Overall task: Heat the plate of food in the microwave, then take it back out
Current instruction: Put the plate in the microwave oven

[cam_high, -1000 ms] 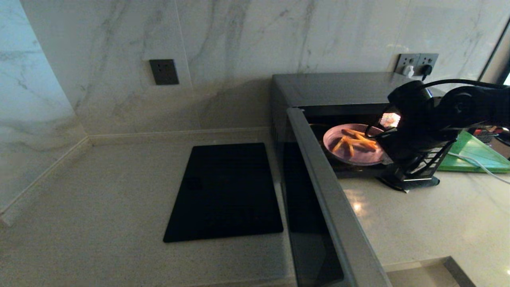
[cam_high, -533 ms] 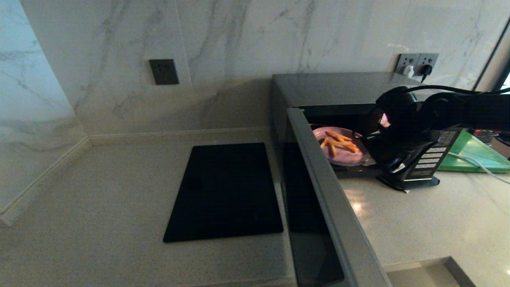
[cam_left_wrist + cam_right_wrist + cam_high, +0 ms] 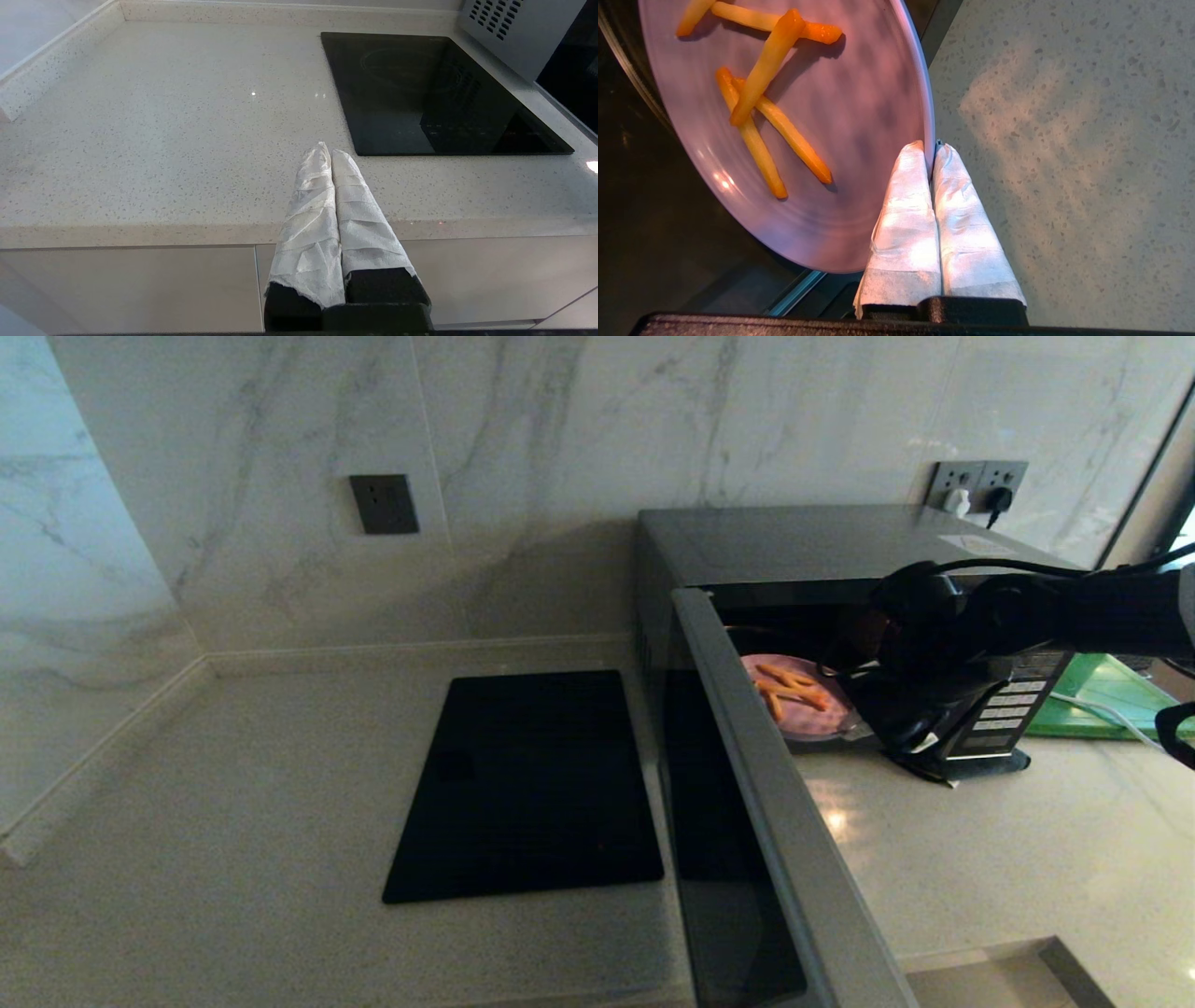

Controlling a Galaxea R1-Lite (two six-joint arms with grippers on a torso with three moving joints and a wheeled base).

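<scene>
The right arm reaches in level from the right edge of the head view, its dark wrist hanging in front of the open mouth of the microwave (image 3: 775, 541), and the right pincer (image 3: 933, 151) has its two white-wrapped fingers (image 3: 906, 205) pressed tight together, pinching the rim of the plate of food (image 3: 859, 116). The plate tilts on that grip, one finger on its upper face and the other beneath it, with the lilac disc stretching away from the fingertips into the dark cavity. From the head camera the plate (image 3: 822, 719) sits at the front threshold of the oven, just behind the swung-out door (image 3: 775, 821) and directly left of the wrist. One plate, and on it five fries (image 3: 756, 84) that I can count, crossing each other. The microwave stands at the back right of the worktop (image 3: 233, 821), one black cooktop (image 3: 532, 784) lies flat just left of it, and a green board (image 3: 1111, 695) shows at the far right behind the arm. The left pincer (image 3: 331, 151) is parked off the front edge of the worktop, its two wrapped fingers closed against each other on nothing.
</scene>
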